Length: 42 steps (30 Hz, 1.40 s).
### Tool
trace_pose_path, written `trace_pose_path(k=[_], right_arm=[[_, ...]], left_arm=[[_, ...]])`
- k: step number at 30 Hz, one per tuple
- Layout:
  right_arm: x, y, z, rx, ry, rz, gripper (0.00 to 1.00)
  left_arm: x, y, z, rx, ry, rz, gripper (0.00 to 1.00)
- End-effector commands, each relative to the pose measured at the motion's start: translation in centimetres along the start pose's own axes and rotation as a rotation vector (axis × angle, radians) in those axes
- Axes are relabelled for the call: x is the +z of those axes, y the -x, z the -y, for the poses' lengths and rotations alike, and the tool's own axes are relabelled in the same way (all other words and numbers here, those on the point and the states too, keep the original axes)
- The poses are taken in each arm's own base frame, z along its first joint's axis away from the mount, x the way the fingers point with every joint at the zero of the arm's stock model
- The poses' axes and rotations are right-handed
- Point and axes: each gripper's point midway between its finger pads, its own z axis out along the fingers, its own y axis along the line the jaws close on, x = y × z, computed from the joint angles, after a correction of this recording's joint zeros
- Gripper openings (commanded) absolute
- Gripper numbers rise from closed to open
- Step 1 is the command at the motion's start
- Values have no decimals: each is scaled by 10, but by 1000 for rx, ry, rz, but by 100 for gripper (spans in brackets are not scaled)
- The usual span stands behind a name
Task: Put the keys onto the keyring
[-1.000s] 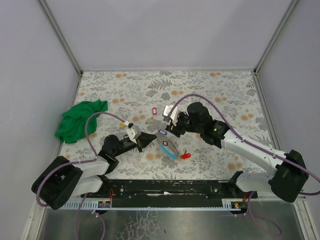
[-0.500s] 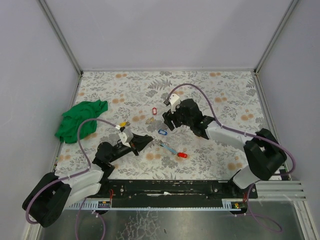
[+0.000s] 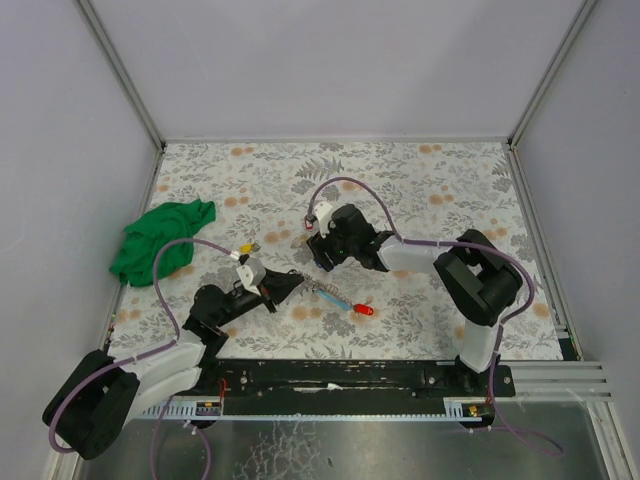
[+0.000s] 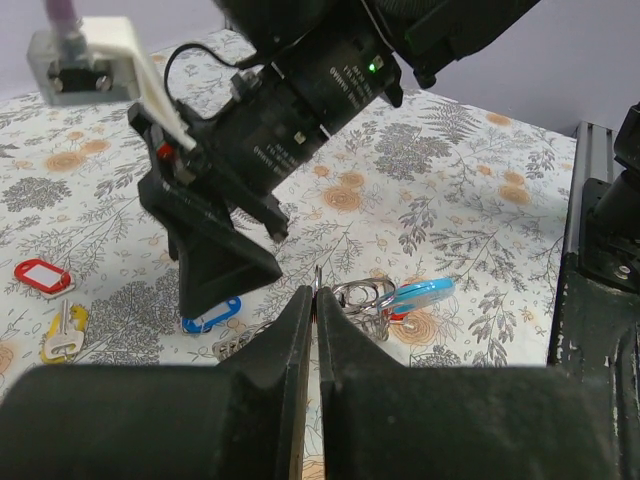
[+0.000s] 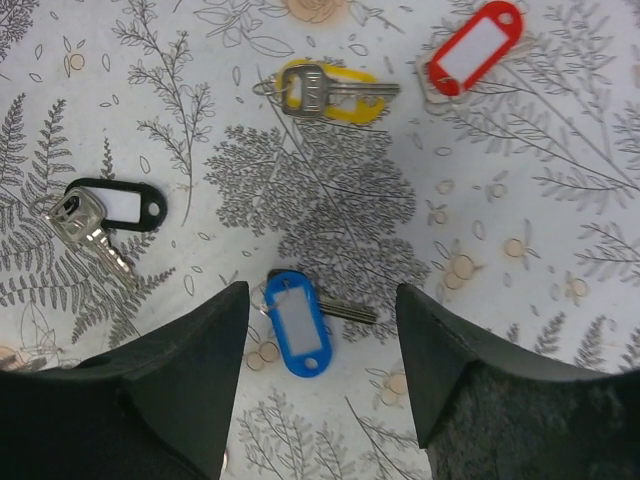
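Observation:
My left gripper (image 4: pixel 316 297) is shut, and a thin loop of the keyring (image 4: pixel 364 295) sticks out from its tips. A light blue tag (image 4: pixel 425 293) and a red piece hang on that ring, which hangs in the air. My right gripper (image 5: pixel 321 312) is open and hovers low over a key with a blue tag (image 5: pixel 297 322), one finger on each side, touching nothing. Other keys lie beyond it: a black-tagged one (image 5: pixel 105 208), a yellow one (image 5: pixel 325 92) and a red-tagged one (image 5: pixel 475 45). From above, the left gripper (image 3: pixel 290 285) and right gripper (image 3: pixel 318 255) stand close together.
A crumpled green cloth (image 3: pixel 160 240) lies at the table's left edge. The floral table cover (image 3: pixel 450 190) is walled in on three sides. The right arm's purple cable (image 3: pixel 345 183) loops above its wrist.
The right gripper has come down to just above the blue-tagged key, and its jaws stand a little wider. The left gripper has drawn the keyring slightly left.

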Motion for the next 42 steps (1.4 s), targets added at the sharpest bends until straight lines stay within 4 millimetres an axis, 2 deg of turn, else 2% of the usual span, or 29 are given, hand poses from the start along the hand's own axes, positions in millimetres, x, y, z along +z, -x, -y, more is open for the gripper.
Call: trace_pose_path(k=[1, 6, 8, 13, 16, 22, 27, 30, 36, 39, 42], right_arm=[[14, 24, -8, -21, -32, 29, 64], [26, 4, -4, -18, -104, -63, 60], [24, -2, 1, -1, -134, -91, 58], [11, -35, 18, 46, -256, -214, 54], [-6, -59, 30, 90, -335, -286, 52], [-56, -113, 44, 240, -459, -395, 46], [-87, -135, 40, 353, -490, -397, 45], [-96, -121, 35, 353, -451, -330, 47], [-112, -66, 29, 328, -346, -142, 50], [-114, -56, 31, 353, -304, -85, 49], [-113, -56, 39, 376, -296, -70, 48]], left_arm=[[0, 6, 1, 16, -5, 29, 0], [0, 6, 4, 35, -27, 29, 0], [0, 7, 6, 44, -40, 32, 0], [5, 7, 9, 74, -80, 22, 0], [10, 6, 10, 88, -109, 7, 0], [21, 3, 13, 137, -163, -9, 0], [29, -4, 17, 173, -214, -38, 0], [34, -6, 18, 190, -244, -44, 0], [40, -3, 17, 225, -264, -22, 0], [43, -1, 16, 240, -269, -6, 0], [42, 2, 15, 253, -262, 10, 0]])
